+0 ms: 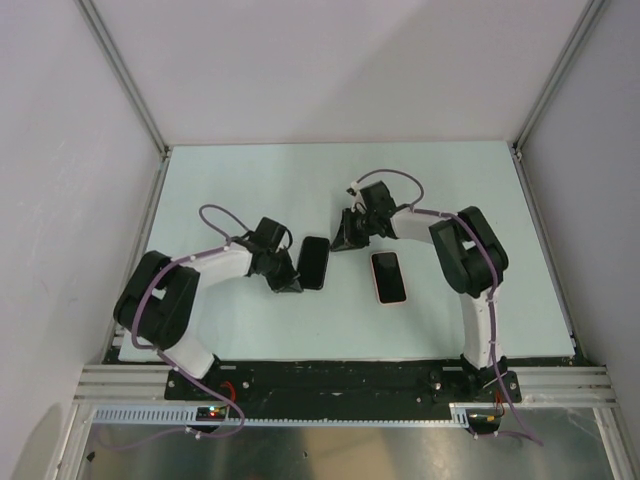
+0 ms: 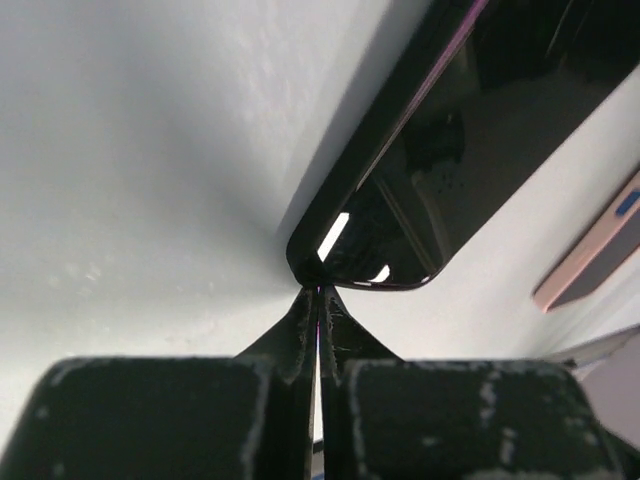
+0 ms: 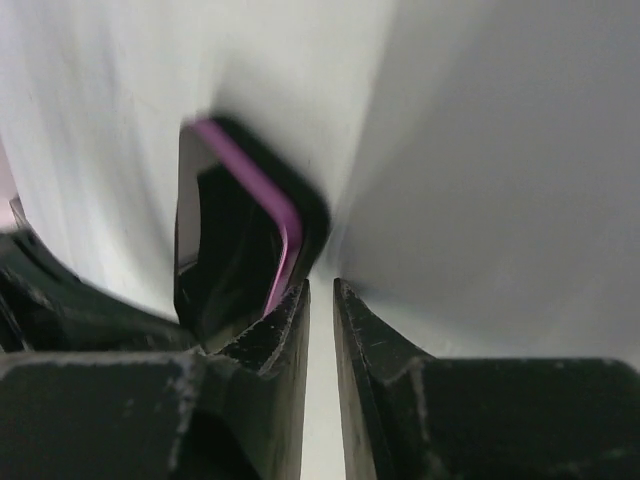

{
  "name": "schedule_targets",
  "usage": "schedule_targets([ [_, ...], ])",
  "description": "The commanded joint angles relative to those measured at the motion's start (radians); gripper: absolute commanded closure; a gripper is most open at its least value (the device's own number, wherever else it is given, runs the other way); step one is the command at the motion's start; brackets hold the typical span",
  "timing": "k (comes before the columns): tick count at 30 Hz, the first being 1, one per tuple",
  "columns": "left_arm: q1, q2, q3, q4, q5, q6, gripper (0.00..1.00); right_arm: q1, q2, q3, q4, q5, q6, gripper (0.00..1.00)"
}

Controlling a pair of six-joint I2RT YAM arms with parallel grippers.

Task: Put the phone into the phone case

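Note:
The phone (image 1: 313, 262) lies flat in the middle of the table, a black slab with a glossy screen and a thin purple rim. The phone case (image 1: 389, 277) is the black shell around it. Another phone lies to its right, pink-edged with a dark screen, also at the right edge of the left wrist view. My left gripper (image 2: 320, 290) is shut, its tips touching the near corner of the phone (image 2: 470, 130). My right gripper (image 3: 321, 285) stands at the phone's (image 3: 235, 240) far corner. Its jaws stand a narrow gap apart with only table between them, and its left finger (image 3: 285, 320) is beside the purple rim.
White walls and aluminium frame posts (image 1: 125, 75) enclose the pale table (image 1: 250, 180). The right arm (image 1: 470, 260) bends over the table just right of the other phone. The left arm (image 1: 165, 300) lies along the near left.

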Motion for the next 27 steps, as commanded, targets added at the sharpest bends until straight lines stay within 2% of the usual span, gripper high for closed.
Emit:
schedule_targets([
  [1, 0.083, 0.028, 0.086, 0.053, -0.187, 0.067, 1.00, 0.029, -0.085, -0.100, -0.040, 0.034, 0.045, 0.80],
  [5, 0.102, 0.027, 0.095, 0.035, -0.191, 0.081, 1.00, 0.025, -0.132, -0.144, -0.011, 0.111, 0.064, 0.80],
  [12, 0.104, -0.026, 0.038, 0.031, -0.182, 0.077, 1.00, -0.048, -0.146, -0.129, 0.155, 0.134, 0.191, 0.78],
  [27, 0.104, 0.014, 0.071, 0.031, -0.192, 0.044, 1.00, -0.045, 0.156, 0.174, 0.153, 0.031, 0.250, 0.78],
])
